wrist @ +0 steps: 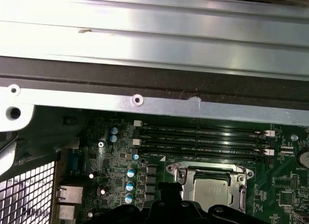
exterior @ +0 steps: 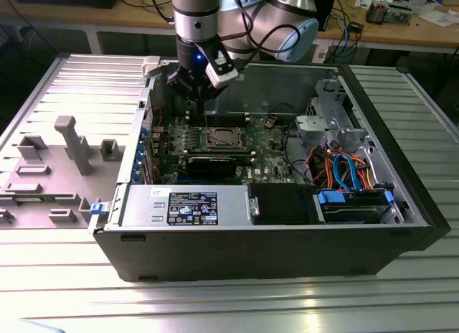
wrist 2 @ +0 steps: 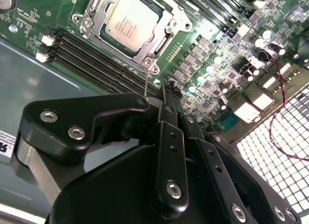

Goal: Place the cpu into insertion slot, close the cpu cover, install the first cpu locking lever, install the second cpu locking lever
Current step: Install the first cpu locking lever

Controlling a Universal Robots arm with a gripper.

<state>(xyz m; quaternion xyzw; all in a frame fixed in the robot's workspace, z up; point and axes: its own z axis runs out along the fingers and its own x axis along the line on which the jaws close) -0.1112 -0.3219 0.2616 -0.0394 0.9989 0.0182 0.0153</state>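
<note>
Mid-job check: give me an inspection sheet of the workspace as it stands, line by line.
surface: ribbed metal table carrying the open computer case.
job's things: cpu sits in the insertion slot; cpu cover lies flat around it.
clutter: grey moulded fixture on the exterior view's left.
grippers: gripper is above the memory slots, beside the insertion slot; a thin metal rod stands by its tip.
cables: orange and blue cables inside the case; red-black wire across the board.
surroundings: workbench behind.
</note>
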